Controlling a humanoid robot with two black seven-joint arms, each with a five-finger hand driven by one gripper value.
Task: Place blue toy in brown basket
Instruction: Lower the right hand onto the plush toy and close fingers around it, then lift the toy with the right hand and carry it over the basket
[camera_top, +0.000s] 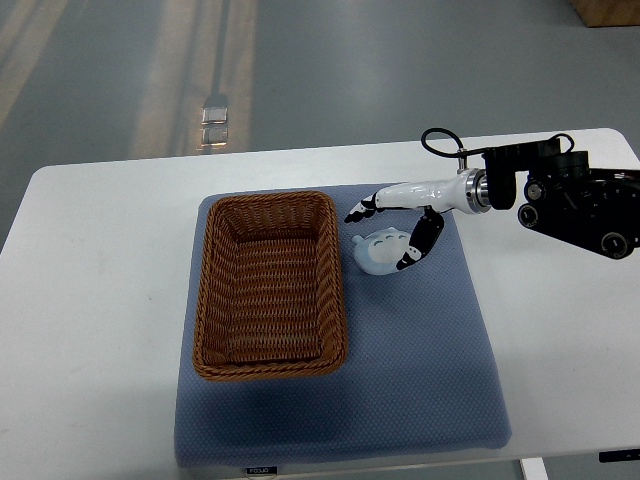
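A pale blue toy (378, 251) with a small face lies on the blue mat (420, 360), just right of the brown wicker basket (268, 287). My right hand (385, 235) comes in from the right edge and hovers over the toy. One black-tipped finger points left past the toy's top; the thumb reaches down along the toy's right side. The fingers are spread and do not close on the toy. The basket holds nothing. The left arm does not show.
The mat lies on a white table (90, 300). The right arm's black wrist housing (575, 200) sits over the table's right side. Grey floor lies beyond the table's far edge.
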